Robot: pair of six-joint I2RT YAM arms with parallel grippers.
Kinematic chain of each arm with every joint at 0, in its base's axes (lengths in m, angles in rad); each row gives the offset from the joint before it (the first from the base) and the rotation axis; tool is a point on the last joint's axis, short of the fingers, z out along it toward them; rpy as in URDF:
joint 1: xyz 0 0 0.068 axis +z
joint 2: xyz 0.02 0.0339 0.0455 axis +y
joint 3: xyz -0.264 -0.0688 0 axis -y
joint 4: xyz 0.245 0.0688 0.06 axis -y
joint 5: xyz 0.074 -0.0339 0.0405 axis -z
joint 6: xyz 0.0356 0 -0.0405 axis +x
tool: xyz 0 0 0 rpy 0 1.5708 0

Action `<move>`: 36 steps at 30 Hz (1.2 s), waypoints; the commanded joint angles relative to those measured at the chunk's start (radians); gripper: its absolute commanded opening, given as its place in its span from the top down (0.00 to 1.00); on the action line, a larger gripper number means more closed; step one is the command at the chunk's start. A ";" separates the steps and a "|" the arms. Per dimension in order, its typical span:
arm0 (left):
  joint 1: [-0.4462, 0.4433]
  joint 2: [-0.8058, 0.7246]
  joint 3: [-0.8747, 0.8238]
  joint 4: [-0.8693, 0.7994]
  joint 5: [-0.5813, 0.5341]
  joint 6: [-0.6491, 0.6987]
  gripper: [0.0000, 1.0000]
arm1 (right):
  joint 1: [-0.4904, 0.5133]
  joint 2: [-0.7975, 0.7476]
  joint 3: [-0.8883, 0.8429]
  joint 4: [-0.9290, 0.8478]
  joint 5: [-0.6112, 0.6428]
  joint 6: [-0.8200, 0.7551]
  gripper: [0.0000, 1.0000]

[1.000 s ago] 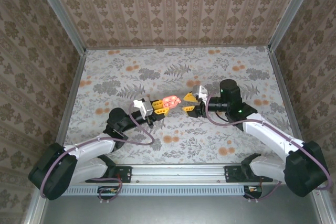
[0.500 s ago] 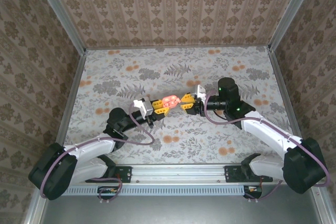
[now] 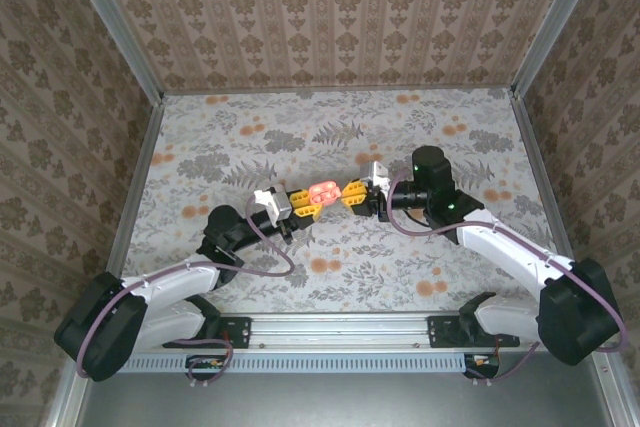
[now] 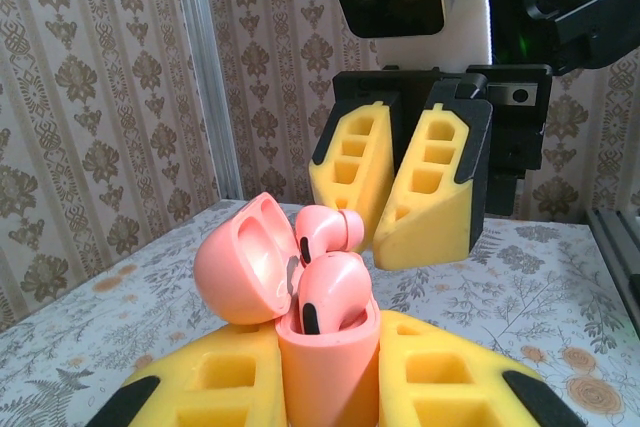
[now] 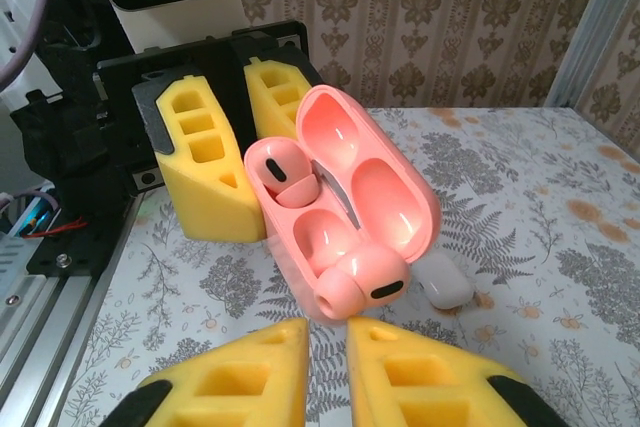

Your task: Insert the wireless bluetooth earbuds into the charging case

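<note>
My left gripper [image 3: 312, 199] is shut on the pink charging case [image 4: 325, 347], which stands upright between its yellow fingers with the lid [image 4: 240, 262] swung open. One pink earbud [image 5: 280, 172] sits in its slot. The second earbud [image 5: 362, 282] rests tilted on the rim of the other slot, sticking out of the case [image 5: 345, 217]. My right gripper [image 5: 328, 332] faces the case from the right [image 3: 352, 193]. Its yellow fingers [image 4: 435, 197] are a narrow gap apart, tips just short of the loose earbud, with nothing between them.
A small white case [image 5: 442, 282] lies on the floral table [image 3: 420, 137] just behind the pink case. Patterned walls and metal posts [image 4: 205, 67] enclose the table on three sides. Orange flower blotches [image 3: 325, 265] are only print.
My right gripper has moved left toward the pink case and its fingers have drawn closer together. The left gripper and case have stayed in place.
</note>
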 commanded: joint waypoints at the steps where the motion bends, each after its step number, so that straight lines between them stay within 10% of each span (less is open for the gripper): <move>1: 0.008 -0.009 0.000 -0.003 -0.003 0.008 0.85 | 0.009 0.009 0.040 0.017 -0.040 -0.007 0.82; 36: 0.008 -0.021 0.002 -0.016 -0.009 0.002 0.85 | 0.086 0.059 0.112 -0.038 0.024 -0.014 0.87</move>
